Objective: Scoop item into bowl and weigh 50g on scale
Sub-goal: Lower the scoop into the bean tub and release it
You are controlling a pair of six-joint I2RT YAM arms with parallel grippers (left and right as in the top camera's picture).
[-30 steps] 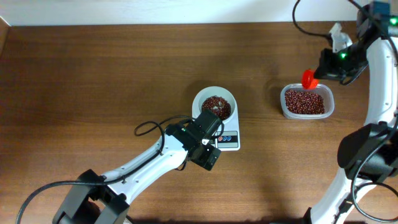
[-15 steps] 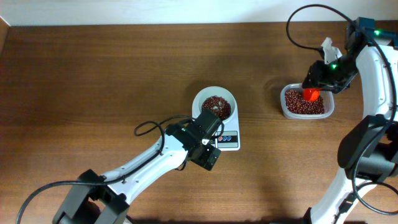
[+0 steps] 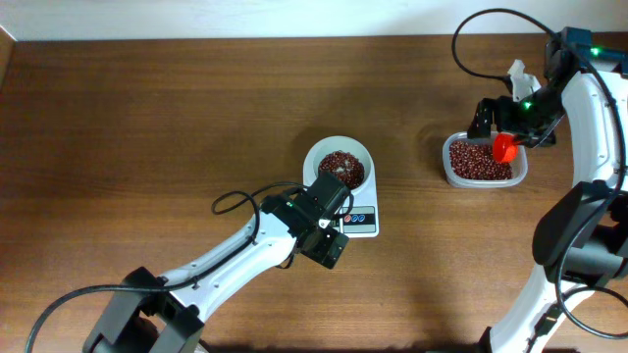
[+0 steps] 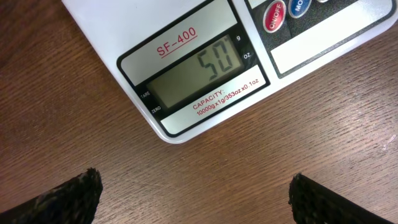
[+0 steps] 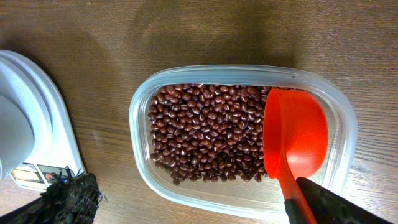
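The white bowl (image 3: 340, 149) stands on the scale (image 3: 363, 223) with a heap of dark red-brown beans (image 3: 340, 168) in it. The scale's display (image 4: 199, 70) reads 50 g. My left gripper (image 4: 196, 200) hangs open over bare wood just in front of the scale, nothing between its fingers. My right gripper (image 5: 202, 205) is open over the far rim of the clear tub (image 5: 140, 112) of beans (image 5: 205, 137). A red scoop (image 5: 295, 134) hangs above the tub, bowl up and holding no beans, with its handle against my right finger (image 5: 339, 202).
The tub (image 3: 483, 172) sits at the right of the brown wooden table, a hand's width from the scale (image 5: 56, 149). Black cables (image 3: 235, 203) loop beside the left arm and above the right arm (image 3: 471, 39).
My right gripper came down over the tub and opened, with the red scoop still hanging from its right finger above the beans. The left arm, bowl and scale have not moved.
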